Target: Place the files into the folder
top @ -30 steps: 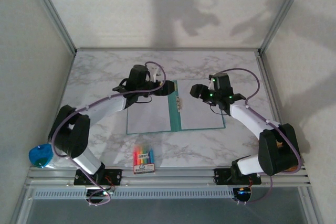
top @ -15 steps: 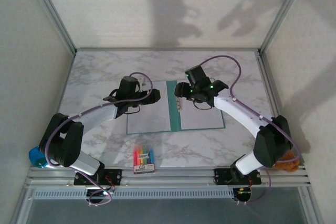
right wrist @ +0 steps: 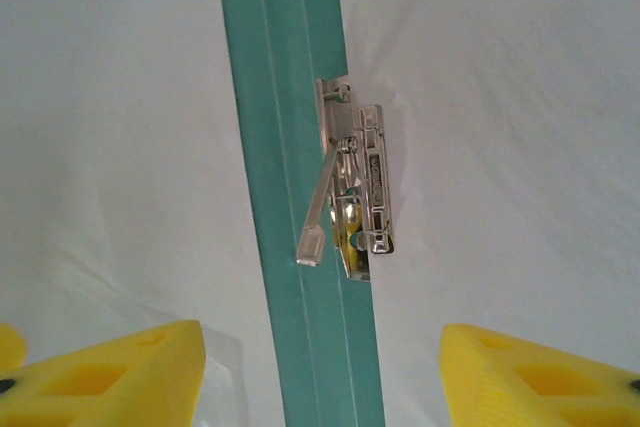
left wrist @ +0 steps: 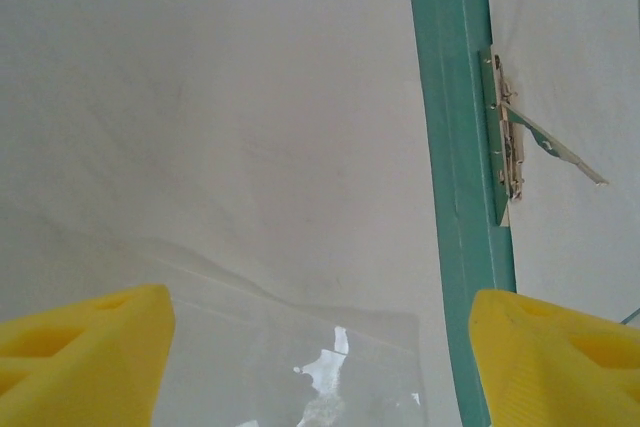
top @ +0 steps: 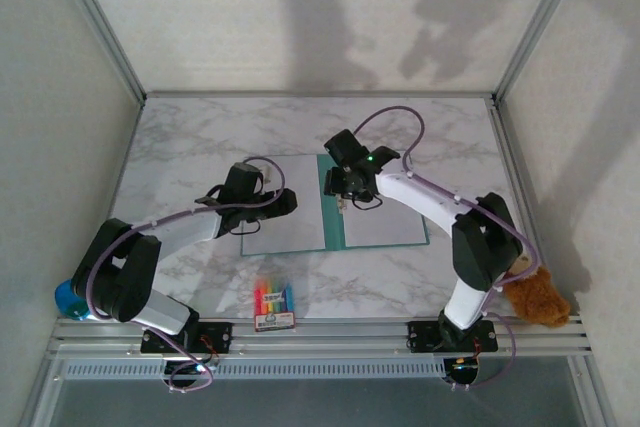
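Right end effector [right wrist: 325, 372] hangs with its two yellow fingertips spread wide and nothing held between them. It sits directly over the teal centre strip of the folder [right wrist: 290, 147] and just short of the metal clip [right wrist: 358, 197] fixed beside that strip, whose thin lever stands lifted. The left end effector [left wrist: 320, 362] is equally wide open and empty. It is lowered over the left panel, with white paper stretching ahead of it and the teal strip and clip off to its right. In the overhead view the folder lies spread flat in the middle of the marble surface [top: 190, 137], both panels facing up. The files [top: 295, 227] rest as pale white sheets on those panels, one on the left and one on the right, leaving only thin teal borders showing. Judged from this, the sheets seem already laid inside, while fastening them under the raised clip lever and shutting the folder look like the steps left. Whether the paper is actually caught under the clip cannot be told. A small crayon box [top: 273, 305] lies near the front edge, well apart from the folder, and a brown plush toy [top: 535, 297] sits by the right arm's base.
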